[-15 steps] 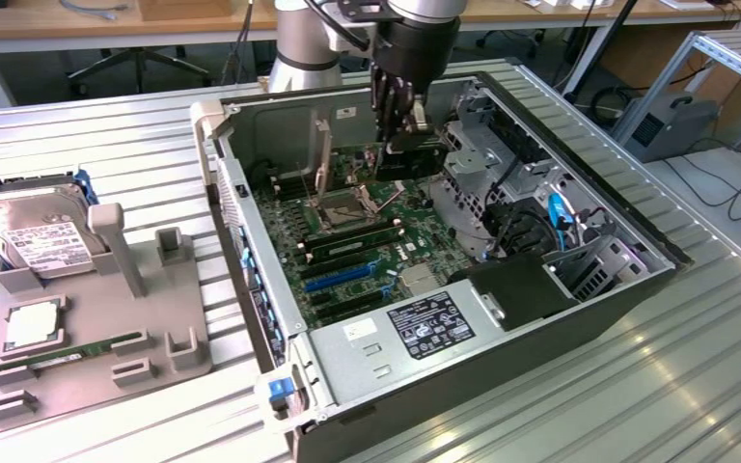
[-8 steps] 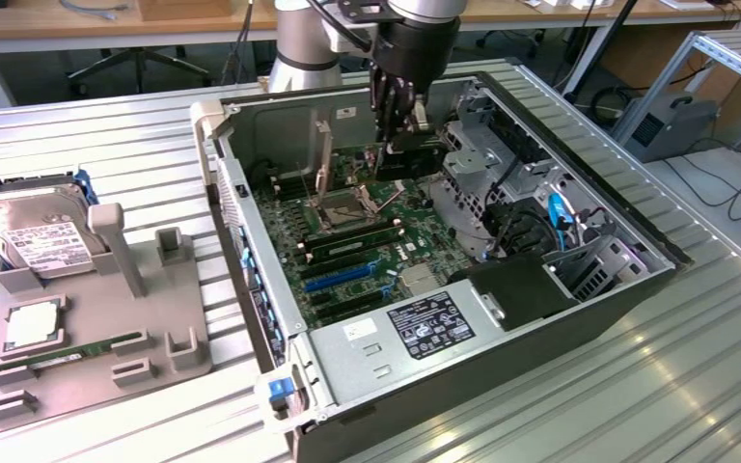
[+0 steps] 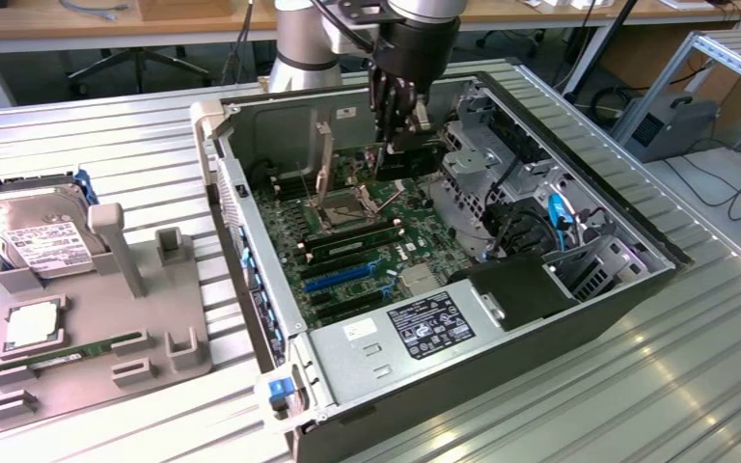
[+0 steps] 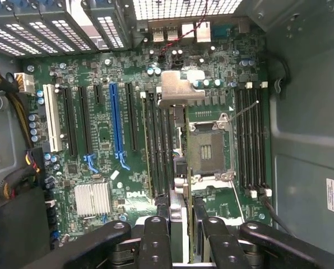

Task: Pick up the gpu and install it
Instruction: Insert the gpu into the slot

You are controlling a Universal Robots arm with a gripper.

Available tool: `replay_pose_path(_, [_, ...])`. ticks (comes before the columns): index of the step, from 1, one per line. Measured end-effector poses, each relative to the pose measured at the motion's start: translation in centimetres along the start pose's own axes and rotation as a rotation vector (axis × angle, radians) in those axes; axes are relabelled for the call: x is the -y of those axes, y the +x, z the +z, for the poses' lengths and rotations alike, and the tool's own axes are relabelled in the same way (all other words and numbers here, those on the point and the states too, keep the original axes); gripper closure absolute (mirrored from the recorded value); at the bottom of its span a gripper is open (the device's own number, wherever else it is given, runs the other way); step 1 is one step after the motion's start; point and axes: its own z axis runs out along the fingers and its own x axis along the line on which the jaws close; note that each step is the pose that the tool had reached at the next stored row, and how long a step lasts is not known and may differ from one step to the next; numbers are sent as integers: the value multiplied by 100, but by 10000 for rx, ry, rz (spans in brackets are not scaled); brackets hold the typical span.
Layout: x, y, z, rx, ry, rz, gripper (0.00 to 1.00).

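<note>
My gripper [image 3: 394, 145] has reached down into the open computer case [image 3: 248, 280] and is shut on the gpu [image 3: 404, 162], a dark card hanging from the fingers above the motherboard [image 3: 358, 241]. In the wrist view the gpu [image 4: 186, 168] appears edge-on as a thin board running away from the gripper [image 4: 185, 238], with its silver metal bracket [image 4: 180, 89] at the far end. It hovers over the area between the CPU socket [image 4: 207, 148] and the black slots beside it. The blue expansion slot [image 4: 115, 120] lies off to one side of the card.
A grey fixture [image 3: 113, 367] at the exterior view's left holds a hard drive [image 3: 42, 241] and a green RAM stick [image 3: 81, 349]. Inside the case, drive cages [image 3: 500, 183], cables [image 3: 558, 217] and a silver heatsink [image 4: 92, 199] crowd the board. The case walls close in all round.
</note>
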Motion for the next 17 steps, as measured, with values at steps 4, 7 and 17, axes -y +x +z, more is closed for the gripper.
replay_pose_path(4, [0, 0, 0, 1, -4, -154, 73])
replay_pose_path(7, [0, 0, 1, 2, -8, -288, 73])
replay_pose_path(17, [1, 16, 0, 2, -9, -328, 73])
